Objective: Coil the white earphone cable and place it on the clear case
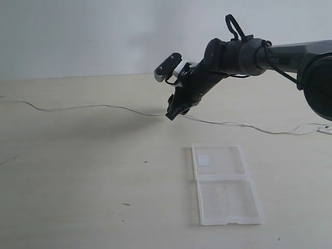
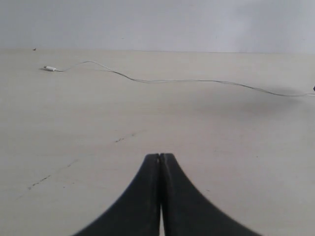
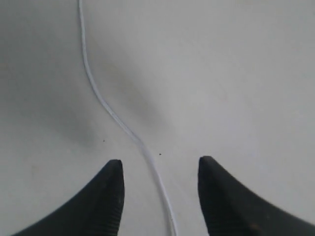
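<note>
The white earphone cable (image 1: 88, 107) lies stretched across the table from the far left to the right edge. My right gripper (image 1: 174, 113) hangs just above its middle, open, and in the right wrist view the cable (image 3: 106, 105) runs between the two fingers of that gripper (image 3: 160, 164) without being held. The clear case (image 1: 224, 184) lies open and flat in front of it, a small white sticker (image 1: 204, 160) in its far half. My left gripper (image 2: 160, 156) is shut on nothing above bare table; from its wrist view the cable (image 2: 197, 81) shows far off, with its plug end (image 2: 49, 68).
The right arm (image 1: 249, 54) reaches in from the right edge above the cable. The white cable's end parts (image 1: 324, 128) lie at the right edge. A few dark specks (image 1: 126, 204) mark the beige table (image 1: 78, 171).
</note>
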`<state>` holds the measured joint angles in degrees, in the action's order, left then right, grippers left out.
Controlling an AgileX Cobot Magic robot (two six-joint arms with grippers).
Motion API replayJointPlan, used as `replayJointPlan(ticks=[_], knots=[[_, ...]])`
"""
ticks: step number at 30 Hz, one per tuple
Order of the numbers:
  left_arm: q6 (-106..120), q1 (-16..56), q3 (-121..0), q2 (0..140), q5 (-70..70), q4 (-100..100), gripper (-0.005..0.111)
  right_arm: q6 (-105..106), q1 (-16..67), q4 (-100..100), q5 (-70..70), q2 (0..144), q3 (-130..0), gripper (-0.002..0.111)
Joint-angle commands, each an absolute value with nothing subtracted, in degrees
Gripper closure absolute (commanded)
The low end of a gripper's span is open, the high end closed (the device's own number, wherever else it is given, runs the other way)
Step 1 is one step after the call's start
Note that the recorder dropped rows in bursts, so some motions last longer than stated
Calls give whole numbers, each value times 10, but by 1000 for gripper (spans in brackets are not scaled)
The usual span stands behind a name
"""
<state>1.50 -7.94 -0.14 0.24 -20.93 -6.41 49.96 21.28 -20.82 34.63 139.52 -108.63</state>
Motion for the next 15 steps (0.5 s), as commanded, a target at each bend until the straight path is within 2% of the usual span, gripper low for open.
replayJointPlan(ticks=[1, 15], knots=[[13, -81, 0, 0, -205, -63, 107, 493, 214, -199, 346, 1394, -1089, 60], [13, -81, 0, 0, -205, -63, 107, 459, 214, -165, 342, 1413, -1089, 60]])
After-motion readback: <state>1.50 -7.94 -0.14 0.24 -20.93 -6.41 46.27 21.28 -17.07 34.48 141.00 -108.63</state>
